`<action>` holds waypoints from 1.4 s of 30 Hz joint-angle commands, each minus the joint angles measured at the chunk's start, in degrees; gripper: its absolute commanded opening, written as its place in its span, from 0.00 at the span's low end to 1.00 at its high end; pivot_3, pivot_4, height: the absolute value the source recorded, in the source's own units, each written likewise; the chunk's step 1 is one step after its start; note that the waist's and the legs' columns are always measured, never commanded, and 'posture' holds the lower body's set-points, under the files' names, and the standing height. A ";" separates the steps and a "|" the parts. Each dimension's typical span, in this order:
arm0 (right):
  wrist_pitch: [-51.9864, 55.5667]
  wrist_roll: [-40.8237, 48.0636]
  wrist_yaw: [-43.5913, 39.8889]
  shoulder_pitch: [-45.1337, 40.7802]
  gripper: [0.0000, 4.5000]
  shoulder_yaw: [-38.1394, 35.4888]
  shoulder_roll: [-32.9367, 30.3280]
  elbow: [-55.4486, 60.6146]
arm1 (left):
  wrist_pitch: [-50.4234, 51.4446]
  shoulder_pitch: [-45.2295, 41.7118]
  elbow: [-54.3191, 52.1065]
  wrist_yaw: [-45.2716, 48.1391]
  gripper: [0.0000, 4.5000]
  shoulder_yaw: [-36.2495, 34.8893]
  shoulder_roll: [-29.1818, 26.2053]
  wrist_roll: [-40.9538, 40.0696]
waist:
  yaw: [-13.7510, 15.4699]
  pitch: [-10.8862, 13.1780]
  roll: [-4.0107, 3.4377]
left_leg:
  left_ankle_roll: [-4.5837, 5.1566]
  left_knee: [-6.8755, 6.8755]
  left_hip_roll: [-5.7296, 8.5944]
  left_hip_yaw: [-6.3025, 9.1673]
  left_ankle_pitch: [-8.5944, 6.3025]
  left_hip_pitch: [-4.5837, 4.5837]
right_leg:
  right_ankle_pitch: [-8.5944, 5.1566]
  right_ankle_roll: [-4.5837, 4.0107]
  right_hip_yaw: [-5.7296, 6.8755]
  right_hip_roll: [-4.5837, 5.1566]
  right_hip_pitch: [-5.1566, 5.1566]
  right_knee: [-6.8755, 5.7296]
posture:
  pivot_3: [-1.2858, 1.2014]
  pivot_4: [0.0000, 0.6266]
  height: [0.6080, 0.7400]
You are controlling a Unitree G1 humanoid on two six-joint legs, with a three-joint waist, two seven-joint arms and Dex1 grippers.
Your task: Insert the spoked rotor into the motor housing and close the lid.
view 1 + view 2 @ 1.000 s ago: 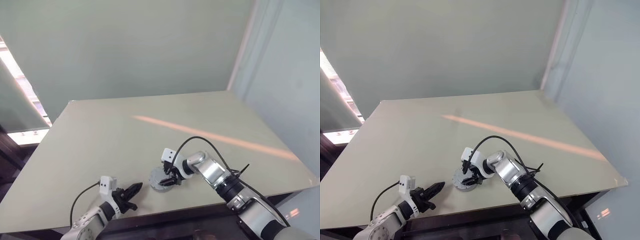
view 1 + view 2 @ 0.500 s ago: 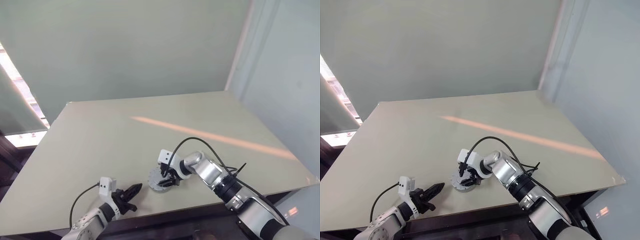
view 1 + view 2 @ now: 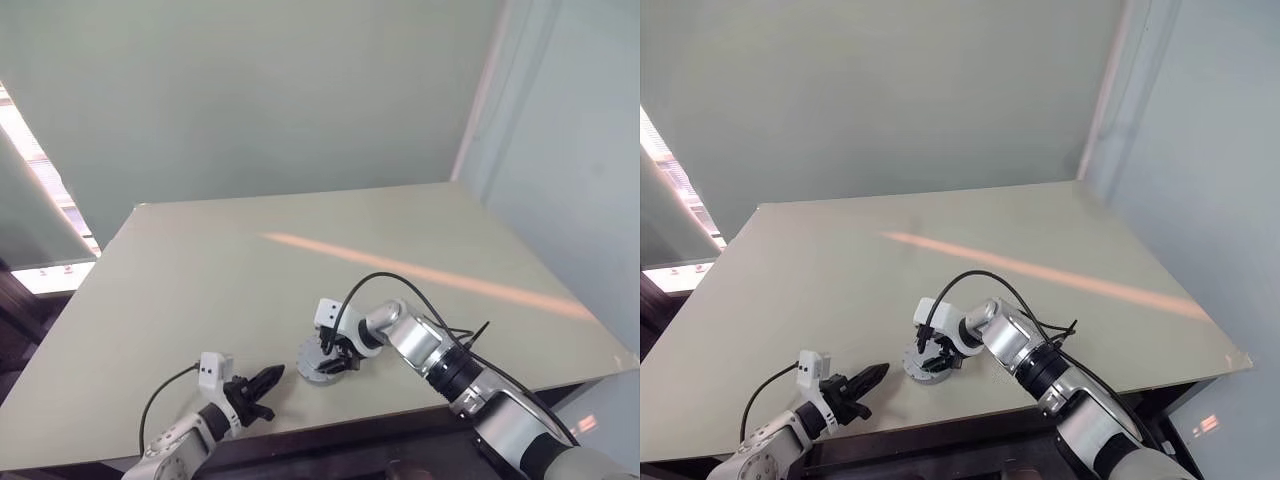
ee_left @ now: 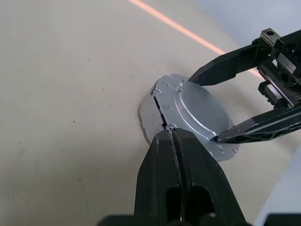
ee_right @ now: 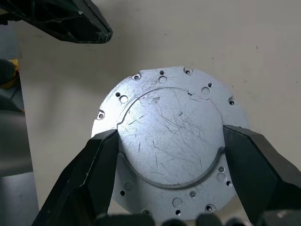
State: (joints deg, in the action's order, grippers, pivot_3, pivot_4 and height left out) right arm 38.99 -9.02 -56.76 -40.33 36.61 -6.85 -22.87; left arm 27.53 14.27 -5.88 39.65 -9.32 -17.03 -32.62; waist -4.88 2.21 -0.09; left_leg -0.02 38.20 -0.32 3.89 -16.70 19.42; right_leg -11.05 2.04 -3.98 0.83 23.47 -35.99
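The right arm shifted slightly: right gripper [image 5: 167, 150] spread astride the silver lid [image 5: 167, 141] (no legible markings), left gripper [image 4: 172, 134] clenched.

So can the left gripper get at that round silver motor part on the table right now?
Probably yes. The left gripper, shut, points at the silver disc with bare table between. But the right gripper straddles the disc with open fingers, crowding its far side.

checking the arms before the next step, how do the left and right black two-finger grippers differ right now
The left gripper is shut, fingers pressed together; the right gripper stands open, its fingers straddling the round scratched silver metal disc on the pale table. The left gripper holds nothing and sits beside the disc; the right gripper is down over it. Both have black pointed fingers and hang low near the table's front edge.
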 commanded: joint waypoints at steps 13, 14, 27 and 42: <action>6.09 -0.74 1.23 1.18 0.72 1.05 0.54 -2.77 | -1.19 -1.57 0.24 0.71 0.00 0.08 -0.20 -0.05 | -0.50 -0.05 -0.06 | -0.01 -0.05 -0.03 0.03 -0.01 0.01 | 0.00 0.00 0.06 0.00 0.02 0.06 | 0.52 0.00 1.00; 5.91 -1.06 1.17 1.20 0.72 1.67 0.25 -2.61 | -1.23 -1.58 0.28 0.74 0.00 0.05 -0.22 -0.06 | -0.54 -0.06 -0.07 | -0.01 -0.06 -0.03 0.03 -0.01 0.02 | 0.00 0.00 0.06 0.01 0.01 0.08 | 0.52 0.00 1.00; 4.93 -2.34 0.99 0.90 0.72 4.97 -0.81 -3.51 | -1.37 -1.65 0.49 0.87 0.00 0.02 -0.40 0.02 | -0.60 -0.15 -0.19 | -0.01 -0.17 -0.01 0.03 -0.01 0.00 | -0.01 0.01 0.06 0.04 0.03 0.16 | 0.52 0.00 1.00; 1.60 -3.21 -0.86 -0.21 0.72 6.93 -2.21 -5.02 | -1.82 -2.08 0.97 1.07 0.00 0.66 -0.04 0.20 | -0.59 -0.16 -0.24 | -0.01 -0.25 0.03 0.04 -0.01 0.00 | -0.02 0.03 0.06 0.07 0.03 0.22 | 0.52 0.00 1.00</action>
State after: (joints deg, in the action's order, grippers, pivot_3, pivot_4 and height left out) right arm 39.71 -9.19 -57.07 -42.29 39.60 -6.71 -23.33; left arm 26.71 12.96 -4.13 40.15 -8.87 -17.06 -32.42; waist -5.47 2.05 -0.33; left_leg -0.03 37.95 -0.29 3.94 -16.71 19.41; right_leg -11.07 2.07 -3.92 0.90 23.49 -35.77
